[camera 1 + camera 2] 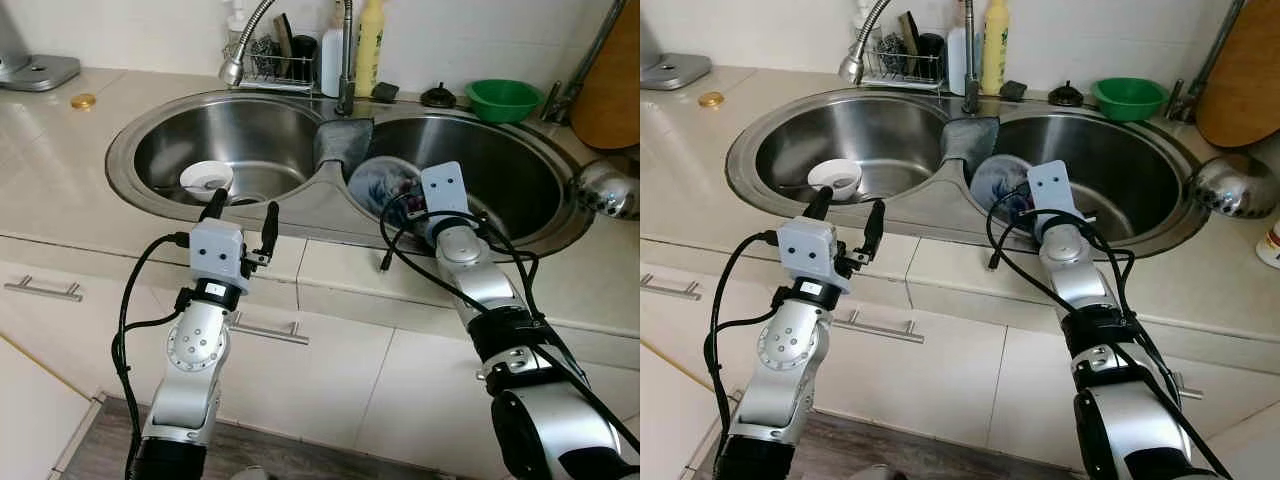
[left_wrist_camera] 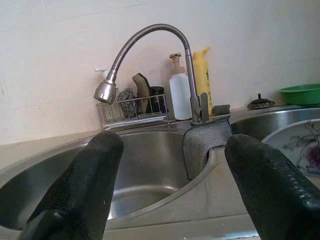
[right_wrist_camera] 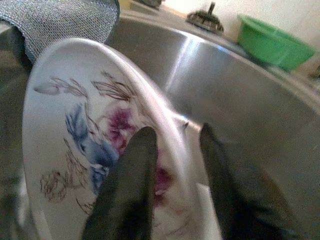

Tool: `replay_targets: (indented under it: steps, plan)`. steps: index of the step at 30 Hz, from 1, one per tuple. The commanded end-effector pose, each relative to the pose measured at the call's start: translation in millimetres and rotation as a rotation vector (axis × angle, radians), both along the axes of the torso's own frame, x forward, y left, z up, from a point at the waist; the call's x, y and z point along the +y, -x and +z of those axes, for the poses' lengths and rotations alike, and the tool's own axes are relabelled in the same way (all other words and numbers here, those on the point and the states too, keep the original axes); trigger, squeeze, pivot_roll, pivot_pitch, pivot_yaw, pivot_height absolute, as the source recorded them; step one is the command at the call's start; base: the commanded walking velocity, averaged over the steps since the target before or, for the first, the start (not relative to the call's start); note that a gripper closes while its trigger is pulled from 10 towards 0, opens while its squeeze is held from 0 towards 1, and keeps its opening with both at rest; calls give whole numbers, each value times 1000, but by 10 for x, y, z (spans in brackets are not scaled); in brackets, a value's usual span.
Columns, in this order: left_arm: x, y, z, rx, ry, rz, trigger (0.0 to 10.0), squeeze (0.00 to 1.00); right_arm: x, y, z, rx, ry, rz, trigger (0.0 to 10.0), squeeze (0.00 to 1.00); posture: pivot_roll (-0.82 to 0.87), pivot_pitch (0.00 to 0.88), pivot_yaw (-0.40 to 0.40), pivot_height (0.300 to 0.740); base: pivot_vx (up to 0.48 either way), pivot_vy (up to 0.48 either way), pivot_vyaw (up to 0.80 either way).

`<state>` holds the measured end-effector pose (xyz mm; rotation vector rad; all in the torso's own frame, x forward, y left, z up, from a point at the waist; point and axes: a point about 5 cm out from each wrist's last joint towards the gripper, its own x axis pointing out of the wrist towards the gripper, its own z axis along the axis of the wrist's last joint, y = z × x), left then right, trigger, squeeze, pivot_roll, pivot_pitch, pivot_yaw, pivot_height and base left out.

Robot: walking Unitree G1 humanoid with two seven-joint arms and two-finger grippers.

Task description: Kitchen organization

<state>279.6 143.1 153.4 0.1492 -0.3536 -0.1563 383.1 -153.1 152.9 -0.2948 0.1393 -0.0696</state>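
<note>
The flowered plate (image 3: pixel 75 125) leans in the right sink bowl (image 1: pixel 520 170). The right claw (image 3: pixel 172 150) pinches its rim, one finger on each side. The left claw (image 1: pixel 243 215) hangs wide apart at nine o'clock, above the desk (image 1: pixel 60 190) edge by the left bowl (image 1: pixel 260 140).

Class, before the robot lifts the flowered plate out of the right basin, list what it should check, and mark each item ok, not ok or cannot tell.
1. Right gripper straddles the plate rim, one finger each side: ok.
2. Fingers clamped firmly on the rim: cannot tell; the view is blurred.
3. Left gripper open and apart from the plate, at the sink's front edge: ok.
4. Grey cloth on the divider is off the plate: cannot tell; they sit close.
5. White bowl lies in the left basin, out of the path: ok.
</note>
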Motion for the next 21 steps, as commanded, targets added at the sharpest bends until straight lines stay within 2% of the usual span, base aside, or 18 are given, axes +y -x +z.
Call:
replay_targets:
  steps: [1,5,6,10,11,13,14,19,21]
  plan:
    - [5,-14,-2,10,-7,3,10000,0,3,45,-197,104,-79,-14,10000,1000,-6,0,-19,740,0,0,0]
    - [4,-14,-7,13,-7,4,10000,0,-29,48,-215,118,-182,-51,10000,1000,-5,0,-19,740,0,0,0]
    - [4,-14,-7,13,-7,4,10000,0,-29,48,-215,118,-182,-51,10000,1000,-5,0,-19,740,0,0,0]
    - [1,-18,-13,17,-8,2,10000,0,-96,36,-188,107,-315,-118,10000,1000,-6,0,-19,740,0,0,0]
    - [0,-19,-16,19,-10,1,10000,0,-137,33,-185,107,-382,-158,10000,1000,-6,0,-19,740,0,0,0]
    - [0,-19,-16,19,-10,1,10000,0,-151,32,-184,106,-405,-169,10000,1000,-6,0,-19,740,0,0,0]
    - [0,-19,-17,20,-11,1,10000,0,-165,29,-171,94,-462,-179,10000,1000,-6,0,-18,740,0,0,0]
    - [0,-19,-20,22,-12,0,10000,0,-184,25,-123,56,-519,-186,10000,1000,-7,0,-18,740,0,0,0]
    - [0,-19,-21,22,-12,0,10000,0,-165,16,-40,-3,-594,-166,10000,1000,-8,0,-18,740,0,0,0]
